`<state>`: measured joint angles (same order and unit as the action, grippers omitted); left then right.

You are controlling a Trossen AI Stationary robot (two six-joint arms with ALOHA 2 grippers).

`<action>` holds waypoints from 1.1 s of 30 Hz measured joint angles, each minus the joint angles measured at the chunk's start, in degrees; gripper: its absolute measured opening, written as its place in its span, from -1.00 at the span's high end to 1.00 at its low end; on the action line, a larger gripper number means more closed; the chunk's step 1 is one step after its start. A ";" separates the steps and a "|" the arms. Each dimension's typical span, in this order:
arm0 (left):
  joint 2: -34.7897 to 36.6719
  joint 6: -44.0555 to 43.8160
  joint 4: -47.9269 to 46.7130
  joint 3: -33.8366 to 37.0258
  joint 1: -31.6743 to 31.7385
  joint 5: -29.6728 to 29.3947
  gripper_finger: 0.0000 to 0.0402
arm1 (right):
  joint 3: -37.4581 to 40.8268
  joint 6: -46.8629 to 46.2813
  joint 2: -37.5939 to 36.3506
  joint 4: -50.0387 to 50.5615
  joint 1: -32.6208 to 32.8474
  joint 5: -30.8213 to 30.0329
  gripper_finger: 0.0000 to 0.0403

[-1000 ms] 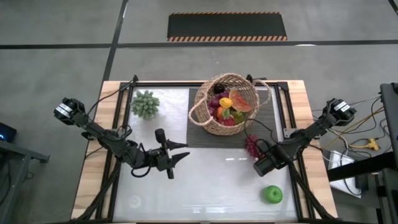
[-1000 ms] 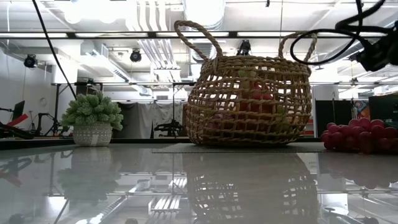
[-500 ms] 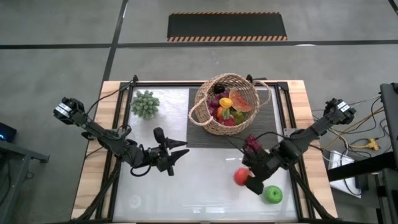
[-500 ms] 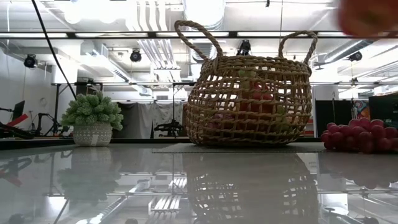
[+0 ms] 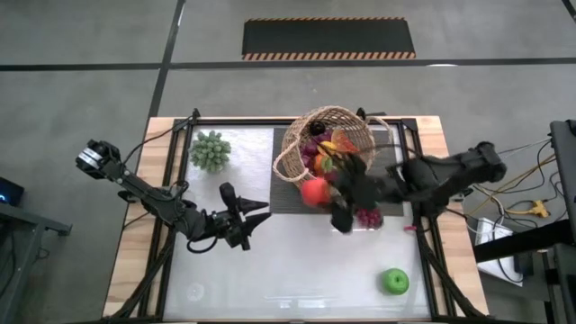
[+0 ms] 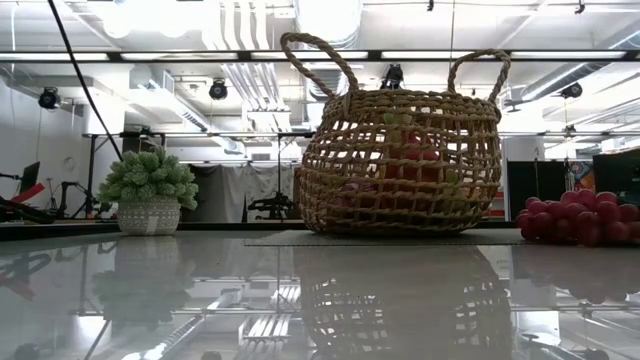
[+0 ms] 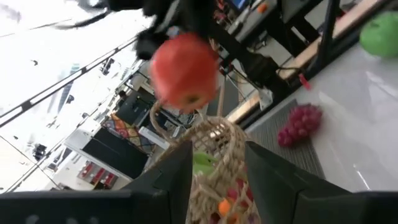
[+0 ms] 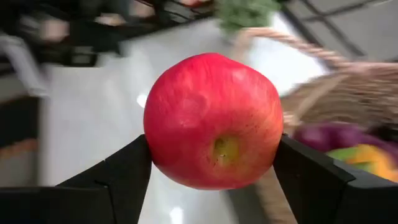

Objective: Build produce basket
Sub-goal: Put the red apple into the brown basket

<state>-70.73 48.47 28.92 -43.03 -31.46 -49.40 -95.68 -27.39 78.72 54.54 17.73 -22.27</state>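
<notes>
The right jaws (image 8: 211, 163) pinched a red apple (image 8: 213, 120) from both sides, held above the basket (image 5: 346, 123) rim at its 7 o'clock, apparently ready to drop it onto the produce (image 5: 328, 153). The left jaws (image 5: 255, 220) waited part-spread at 9 o'clock over the tabletop (image 5: 288, 261)

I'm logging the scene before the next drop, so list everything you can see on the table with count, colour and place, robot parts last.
basket: one, tan wicker, far centre, on the mat, holding mixed fruit
mat: one, dark, under the basket
red apple: one, red, held in the air beside the basket's near rim
grape bunch: one, red, at the mat's near right corner
green apple: one, green, near right
potted plant: one, pale green, far left
right end effector: shut on the red apple
left end effector: waiting, left of centre
</notes>
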 joint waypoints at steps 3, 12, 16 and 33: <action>1.57 -0.24 0.02 2.07 -0.02 -0.34 0.36 | -5.52 2.88 4.10 6.60 -6.31 0.19 -0.42; 6.99 -3.15 0.79 6.23 -0.04 -0.55 0.36 | -19.69 9.42 17.73 23.92 -25.50 -0.43 -0.42; 8.36 -3.98 0.52 7.17 -0.11 -0.56 0.36 | -22.27 13.99 22.61 26.64 -31.47 -0.08 -0.42; 9.08 -4.22 0.55 7.17 -0.11 -0.55 0.36 | -22.31 26.07 37.56 16.89 -36.21 1.49 -0.42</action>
<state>-61.65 44.25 29.47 -35.86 -31.57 -49.95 -117.99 -1.32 116.28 71.43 -18.47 -20.78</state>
